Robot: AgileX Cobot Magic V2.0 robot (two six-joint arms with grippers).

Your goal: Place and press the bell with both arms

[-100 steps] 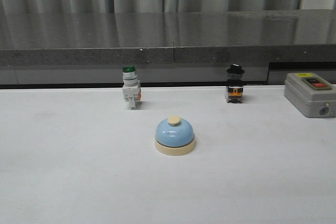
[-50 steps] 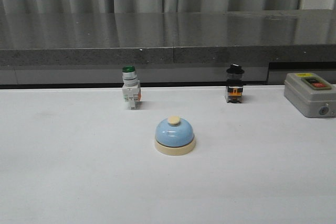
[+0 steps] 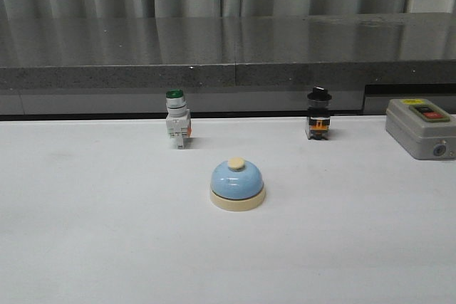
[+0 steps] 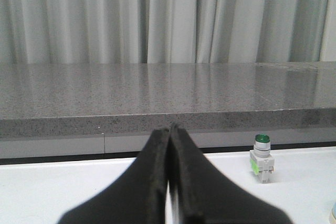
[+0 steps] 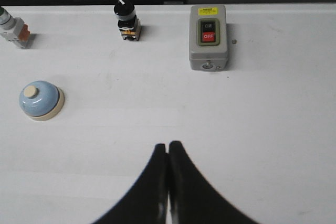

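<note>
Bell (image 3: 237,184) upright on the white desk (image 3: 92,233), roughly mid-desk in the front view, cream button on top of the blue dome, cream base flat on the surface. Nothing touching it. Behind it and toward the left, near the desk's far edge, a white switch with a green cap (image 3: 177,119); behind and toward the right, a small black-knobbed switch (image 3: 318,114). Farther right, at the far edge, a grey box with ON and OFF buttons (image 3: 420,127). All four well apart from one another.

Neither arm visible in the front view. Left gripper (image 4: 169,129) seen only from its own wrist camera: fingers (image 4: 152,177) pressed together tip to tip, holding nothing, raised and pointed toward the grey counter (image 4: 157,87) and curtain (image 4: 157,17), the green-capped switch off to one side and a sliver of the bell at the picture's edge. Right gripper (image 5: 167,145) likewise closed on nothing (fingers (image 5: 184,182) meeting along a thin seam), hanging above bare desk, well short of the bell and of the grey box.
</note>
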